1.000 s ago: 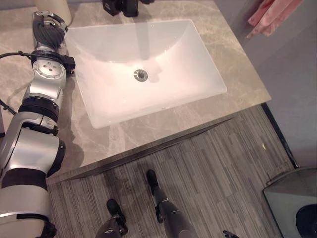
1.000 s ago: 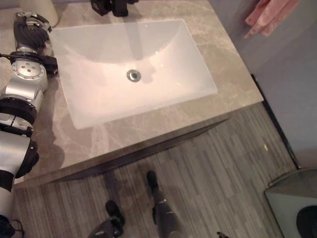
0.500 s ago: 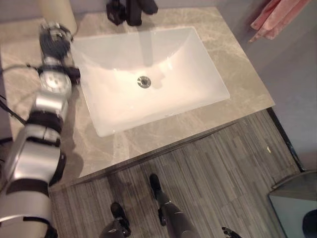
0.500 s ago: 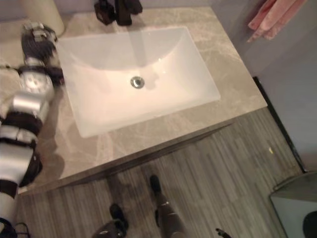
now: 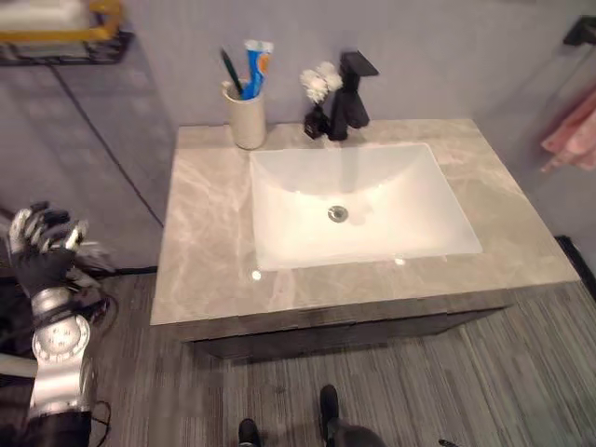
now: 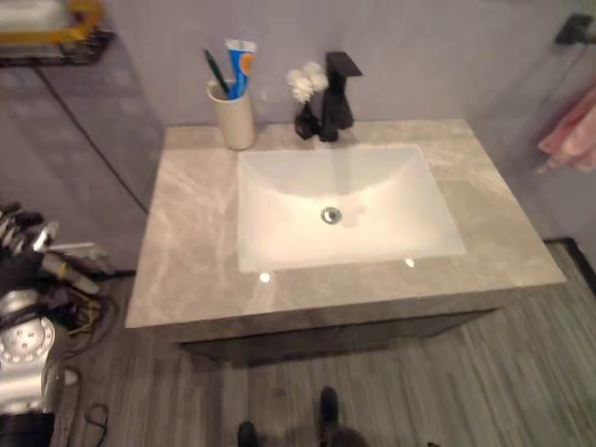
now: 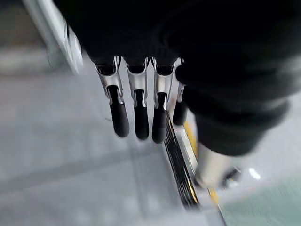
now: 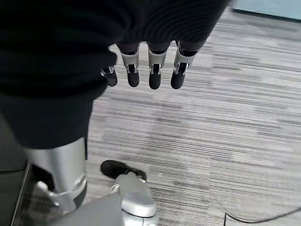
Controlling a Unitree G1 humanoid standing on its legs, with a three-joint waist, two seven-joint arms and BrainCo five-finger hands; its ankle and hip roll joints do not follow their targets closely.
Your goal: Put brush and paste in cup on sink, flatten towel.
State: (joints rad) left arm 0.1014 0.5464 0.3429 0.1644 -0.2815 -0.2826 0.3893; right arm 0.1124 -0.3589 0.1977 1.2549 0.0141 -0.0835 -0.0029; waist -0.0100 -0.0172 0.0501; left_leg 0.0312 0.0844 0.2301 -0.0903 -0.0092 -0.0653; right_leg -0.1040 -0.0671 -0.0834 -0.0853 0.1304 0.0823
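Brush (image 5: 230, 73) and paste (image 5: 255, 67) stand upright in the cup (image 5: 248, 122).

Brush (image 5: 230, 73) + paste (image 5: 255, 65) in cup (image 5: 247, 123), left of faucet (image 5: 349, 93), behind sink (image 5: 363, 231).

Brush and paste upright in the cup, towel on the wall.
The cream round cup (image 5: 248, 122) stands on the grey marble counter (image 5: 207, 237), near the white rectangular sink (image 5: 358, 209). In it stand the dark green toothbrush (image 5: 231, 73) and the white-blue toothpaste tube (image 5: 256, 66). The pink towel (image 5: 570, 135) hangs bunched.
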